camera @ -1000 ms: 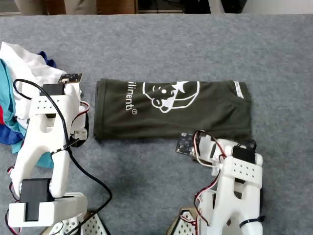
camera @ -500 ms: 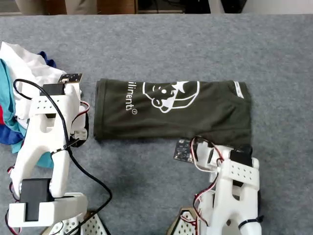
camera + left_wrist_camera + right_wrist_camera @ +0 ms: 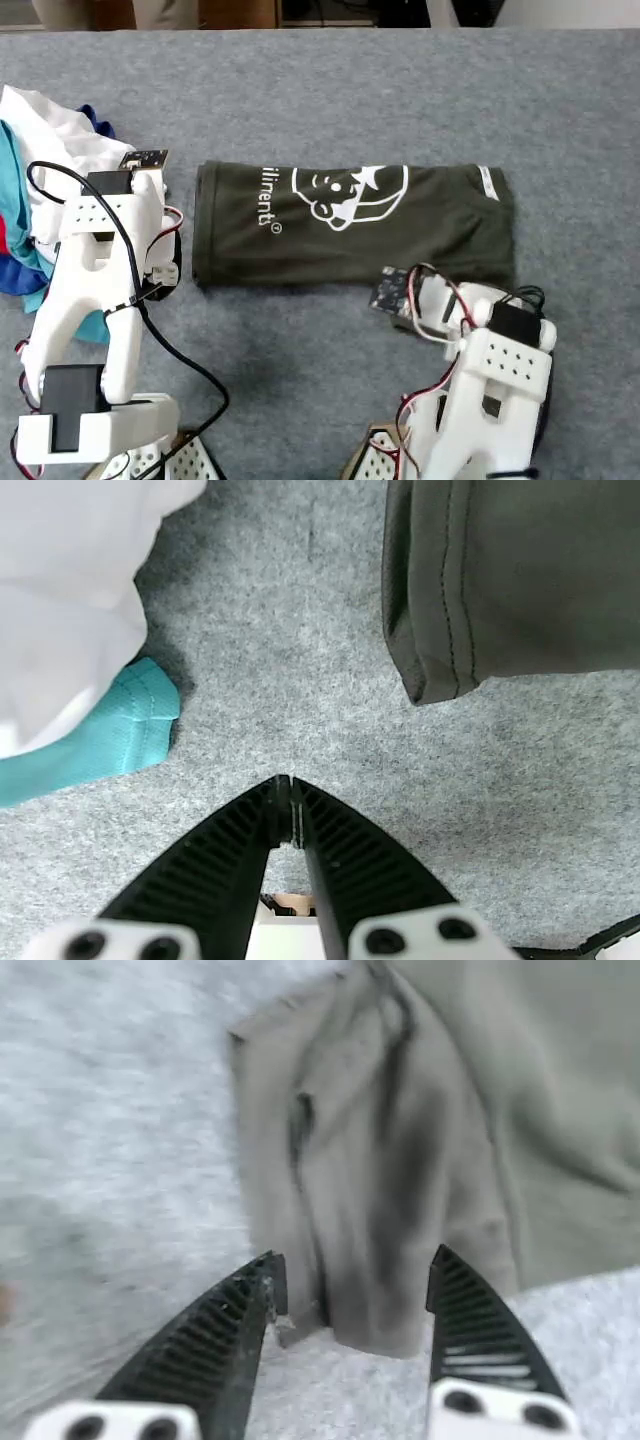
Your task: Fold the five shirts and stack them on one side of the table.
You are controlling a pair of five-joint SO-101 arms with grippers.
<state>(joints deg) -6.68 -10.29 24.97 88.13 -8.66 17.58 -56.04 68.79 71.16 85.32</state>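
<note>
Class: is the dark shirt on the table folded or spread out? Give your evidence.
Folded. The dark shirt lies as a narrow rectangle, a rumpled flap sticking out at its near edge, with stacked layers at its corner.

The left gripper point(image 3: 290, 815) was pinched tight, its jaws pressed together and pointing downward. The right gripper point(image 3: 355, 1260) had its jaws spread wide, also angled down.

Dark olive shirt point(image 3: 350, 225) with white print, grey carpeted table point(image 3: 400, 90)

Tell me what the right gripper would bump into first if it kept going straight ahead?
Most likely the dark shirt: its rumpled edge lies just ahead of the right gripper, between its open fingers.
</note>
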